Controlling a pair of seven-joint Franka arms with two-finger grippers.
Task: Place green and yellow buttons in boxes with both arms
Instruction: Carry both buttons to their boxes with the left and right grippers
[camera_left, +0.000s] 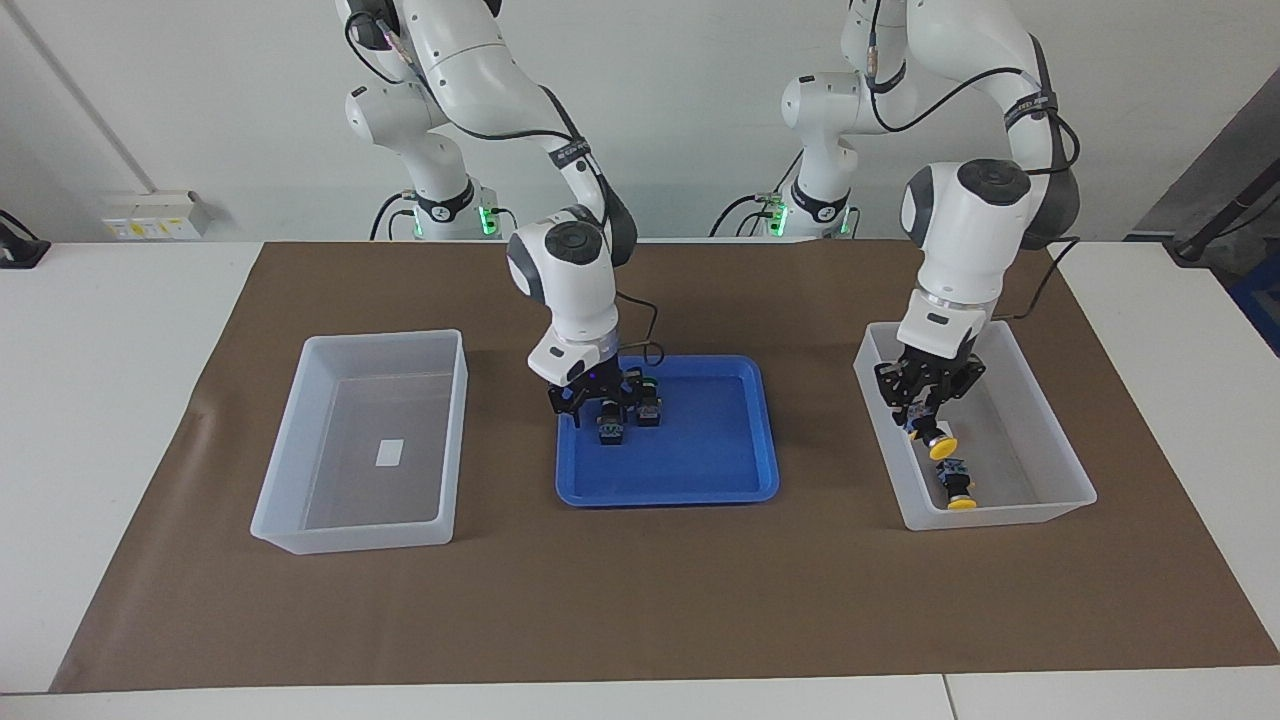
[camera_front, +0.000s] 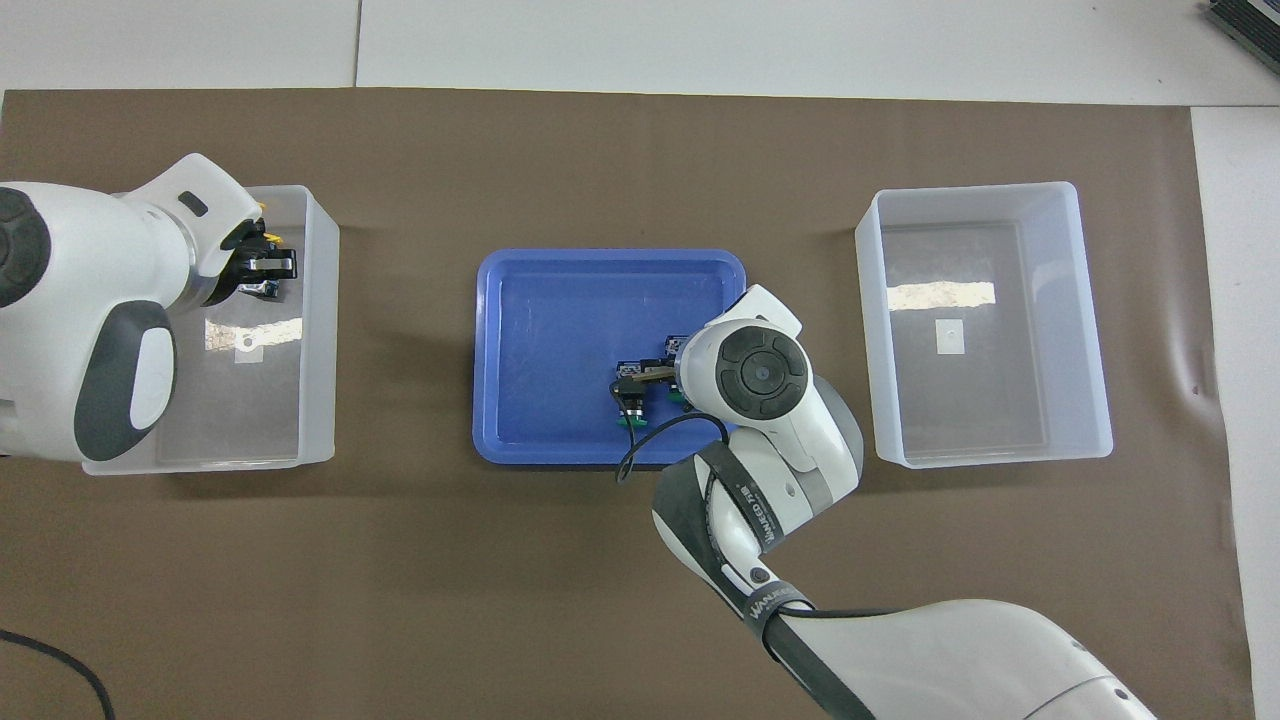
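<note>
- Two yellow buttons are seen at the box toward the left arm's end of the table: one is held in the air, one lies inside.
- One yellow button lies on the floor of that box, in the part farther from the robots, with its cap pointing away from them.
- The other yellow button is clamped by its black body in the closed left gripper, cap downward and tilted away from the robots.
- That gripper is held over the inside of the box, higher than its walls, above the lying button; the two buttons are close, and whether they touch cannot be told.
- Two green buttons are found in the blue tray at the middle of the table, in the corner nearer to the robots and toward the right arm's end.
- One green button lies directly under the right gripper, its green cap turned toward the robots.
- The second green button lies just beside the first, slightly nearer to the robots.
- The right gripper is lowered into the tray around the first green button; it is still open and not yet gripping.
- The second box, toward the right arm's end, holds only a white label.
- Both boxes and the tray stand on a brown mat, well apart from one another, with the tray between the boxes.
</note>
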